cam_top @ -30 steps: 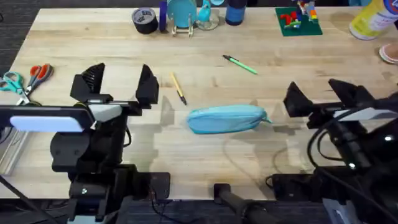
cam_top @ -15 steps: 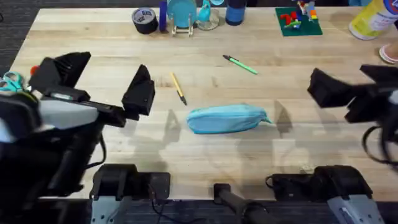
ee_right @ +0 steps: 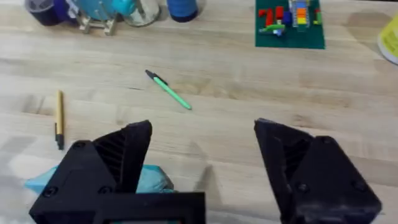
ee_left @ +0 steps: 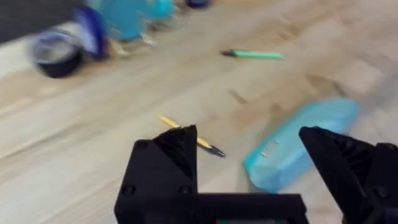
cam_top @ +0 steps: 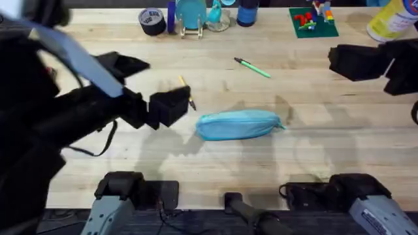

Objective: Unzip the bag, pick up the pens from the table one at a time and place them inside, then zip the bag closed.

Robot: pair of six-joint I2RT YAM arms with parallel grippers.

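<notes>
The light-blue bag (cam_top: 238, 124) lies zipped at the middle of the table (cam_top: 215, 163), its pull at the right end. A yellow pen (cam_top: 185, 85) lies just left of and beyond the bag, and a green pen (cam_top: 253, 67) lies farther back. My left gripper (cam_top: 149, 85) hovers open beside the yellow pen, left of the bag, holding nothing. In the left wrist view the bag (ee_left: 305, 140) and yellow pen (ee_left: 208, 146) sit between and beyond the fingers. My right gripper (cam_top: 379, 62) hangs open at the far right, high above the table, nothing in it.
A black tape roll (cam_top: 151, 19), blue containers (cam_top: 192, 14) and a green Lego plate (cam_top: 313, 23) line the back edge. A yellow bottle (cam_top: 392, 19) stands at the back right corner. Bare wood lies in front of and to the right of the bag.
My left arm rose and swung right, bringing its gripper beside the yellow pen. The right gripper lifted and moved back toward the far right. The bag and both pens stayed put.
</notes>
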